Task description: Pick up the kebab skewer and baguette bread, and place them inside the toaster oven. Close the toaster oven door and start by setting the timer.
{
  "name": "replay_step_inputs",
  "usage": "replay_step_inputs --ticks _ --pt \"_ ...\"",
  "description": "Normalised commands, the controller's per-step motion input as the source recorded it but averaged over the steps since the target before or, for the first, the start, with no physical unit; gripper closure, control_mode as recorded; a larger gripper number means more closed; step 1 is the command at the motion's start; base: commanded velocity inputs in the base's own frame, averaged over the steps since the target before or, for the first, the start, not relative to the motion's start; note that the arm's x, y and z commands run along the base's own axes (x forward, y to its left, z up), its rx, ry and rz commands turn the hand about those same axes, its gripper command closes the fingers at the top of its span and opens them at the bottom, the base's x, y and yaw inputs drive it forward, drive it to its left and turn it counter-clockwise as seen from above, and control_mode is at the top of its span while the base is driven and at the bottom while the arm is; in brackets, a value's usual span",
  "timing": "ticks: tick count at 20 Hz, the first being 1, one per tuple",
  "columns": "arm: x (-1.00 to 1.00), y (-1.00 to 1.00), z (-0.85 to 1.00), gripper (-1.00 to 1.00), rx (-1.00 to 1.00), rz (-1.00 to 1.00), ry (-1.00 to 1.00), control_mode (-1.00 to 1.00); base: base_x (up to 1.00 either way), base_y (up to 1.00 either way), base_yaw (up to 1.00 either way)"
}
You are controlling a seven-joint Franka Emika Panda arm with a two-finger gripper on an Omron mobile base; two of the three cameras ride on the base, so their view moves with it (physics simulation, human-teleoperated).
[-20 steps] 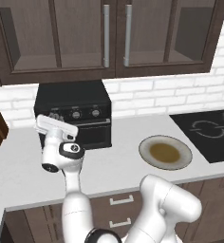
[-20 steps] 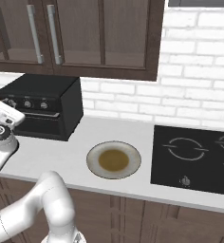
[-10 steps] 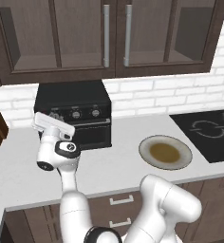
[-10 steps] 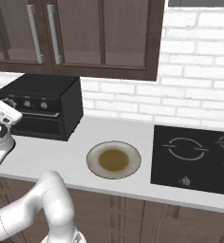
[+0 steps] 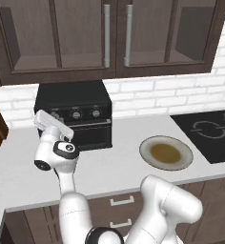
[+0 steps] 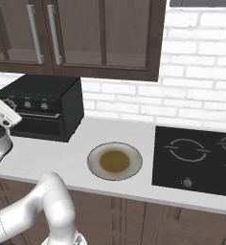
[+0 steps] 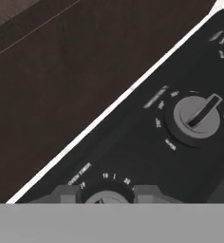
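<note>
Toaster oven [image 5: 74, 113], a black box on the grey surface [image 5: 114, 157], has its door shut. The hand [image 7: 107, 195] grips the timer knob [image 7: 106, 198]; its fingers may slip or overturn it.

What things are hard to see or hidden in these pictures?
- The kebab skewer and baguette bread: the toaster oven door is shut, so the inside is hidden.
- The timer knob in the hand view: cut off by the bottom, between the gripper tips.
- Dial numbers in the base views: too small.
</note>
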Motion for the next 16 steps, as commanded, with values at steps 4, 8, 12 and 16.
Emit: replay_step_inputs --ticks 4,8,12,16 --pt "0.0 -0.16 0.31 1.0 0.22 0.0 0.0 -1.0 0.0 0.0 0.0" --pt "0.0 -0.12 0.29 1.0 0.21 0.0 0.0 -1.0 0.0 0.0 0.0" --pt "-0.02 -0.1 0.16 1.0 0.21 0.0 0.0 -1.0 0.0 0.0 0.0" --pt "-0.03 -0.08 0.18 1.0 0.21 0.0 0.0 -1.0 0.0 0.0 0.0"
